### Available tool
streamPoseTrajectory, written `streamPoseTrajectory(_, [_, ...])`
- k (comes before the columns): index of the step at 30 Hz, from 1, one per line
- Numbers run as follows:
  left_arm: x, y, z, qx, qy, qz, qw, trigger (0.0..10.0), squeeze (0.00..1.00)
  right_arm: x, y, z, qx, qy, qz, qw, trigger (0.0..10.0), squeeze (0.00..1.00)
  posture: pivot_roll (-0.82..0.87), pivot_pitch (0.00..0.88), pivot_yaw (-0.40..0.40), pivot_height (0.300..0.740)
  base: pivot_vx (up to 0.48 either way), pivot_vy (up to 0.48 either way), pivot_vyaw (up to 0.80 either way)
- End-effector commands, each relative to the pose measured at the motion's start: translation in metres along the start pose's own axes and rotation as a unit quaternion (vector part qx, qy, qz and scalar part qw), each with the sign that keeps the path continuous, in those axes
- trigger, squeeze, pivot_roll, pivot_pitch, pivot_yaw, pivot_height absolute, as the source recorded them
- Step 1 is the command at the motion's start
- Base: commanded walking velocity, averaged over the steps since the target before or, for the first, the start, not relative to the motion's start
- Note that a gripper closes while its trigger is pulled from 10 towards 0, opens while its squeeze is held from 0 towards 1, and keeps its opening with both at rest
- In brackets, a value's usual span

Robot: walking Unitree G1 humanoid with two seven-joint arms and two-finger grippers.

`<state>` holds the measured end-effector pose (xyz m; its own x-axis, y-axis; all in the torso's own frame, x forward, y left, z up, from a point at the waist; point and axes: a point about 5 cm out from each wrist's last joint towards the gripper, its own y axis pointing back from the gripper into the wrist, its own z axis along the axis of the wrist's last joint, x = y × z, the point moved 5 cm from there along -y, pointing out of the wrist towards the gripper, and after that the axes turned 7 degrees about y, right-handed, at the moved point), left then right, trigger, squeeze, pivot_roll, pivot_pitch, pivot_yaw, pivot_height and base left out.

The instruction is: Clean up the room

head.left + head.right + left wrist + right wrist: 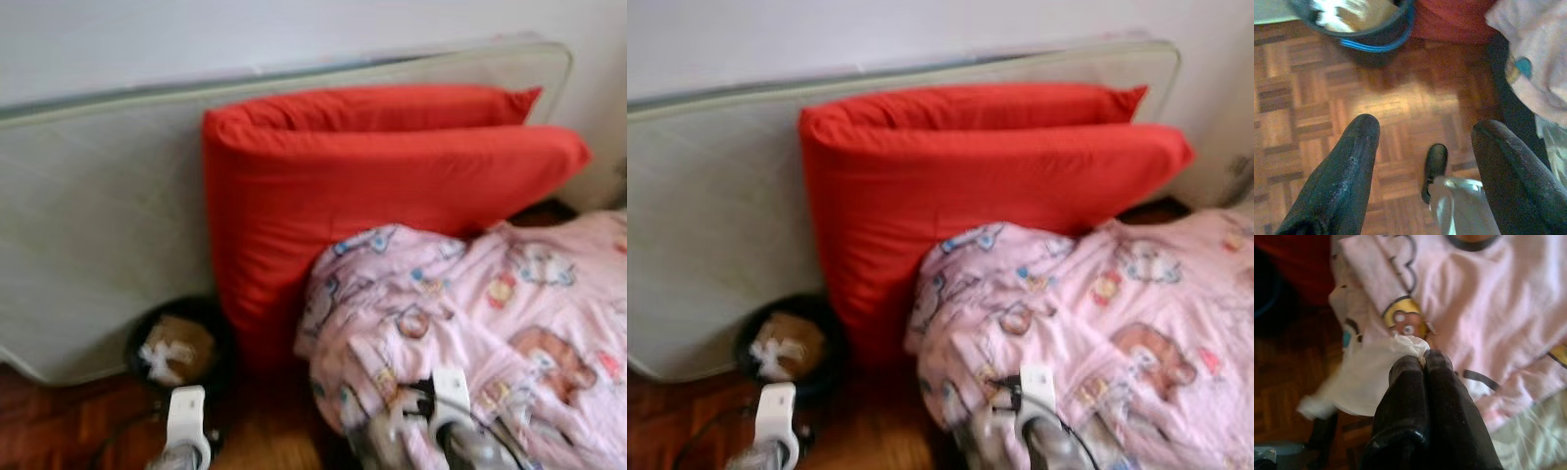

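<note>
Where the room meets the wall: a pale mattress (98, 225) stands on its long edge against the white wall (196, 34).
Floor: reddish-brown wooden parquet (1312, 107).
Cushion: one folded red cushion leans upright against the mattress.
Blanket: a pink cartoon-print blanket (490, 323) is heaped on a raised bed, touching the cushion.
Bin: a dark bin (181, 348) holding paper and scraps sits beside the cushion, at the mattress foot.
Right gripper (1424, 361): fingers pressed together, pinching a white tissue (1369, 382) over the blanket's edge.
Left gripper (1425, 142): fingers spread apart, holding nothing, above bare parquet near the bin.
</note>
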<state>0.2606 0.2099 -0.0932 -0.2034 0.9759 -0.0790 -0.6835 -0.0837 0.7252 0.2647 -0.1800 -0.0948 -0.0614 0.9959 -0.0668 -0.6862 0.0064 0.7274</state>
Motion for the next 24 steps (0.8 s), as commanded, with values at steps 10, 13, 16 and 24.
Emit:
streamPoseTrajectory(10, [0.0006,0.0014,-0.0105,0.014,0.0,0.005,1.0,10.0,0.0,-0.0044,0.002,-0.0108,0.017,-0.01,-0.003,1.0,10.0,0.0,0.08,0.0,-0.025,0.74,0.0,0.0,0.4])
streamPoseTrajectory(13, [0.0003,0.0014,-0.0108,0.015,0.001,0.004,1.0,10.0,0.0,-0.004,0.002,-0.0113,0.018,-0.012,-0.001,1.0,10.0,0.0,0.08,0.0,-0.025,0.74,0.0,0.0,0.0])
streamPoseTrajectory(16, [0.0,0.0013,-0.0113,0.018,-0.001,0.004,1.0,10.0,0.0,-0.0039,0.002,-0.0114,0.018,-0.013,0.0,1.0,10.0,0.0,0.08,0.0,-0.026,0.74,0.0,0.0,0.0])
streamPoseTrajectory(24, [0.0,0.0014,-0.0119,0.019,-0.003,0.003,1.0,10.0,0.0,-0.0035,0.0021,-0.0118,0.019,-0.013,0.001,1.0,10.0,0.0,0.08,0.0,-0.025,0.74,0.0,0.13,0.0])
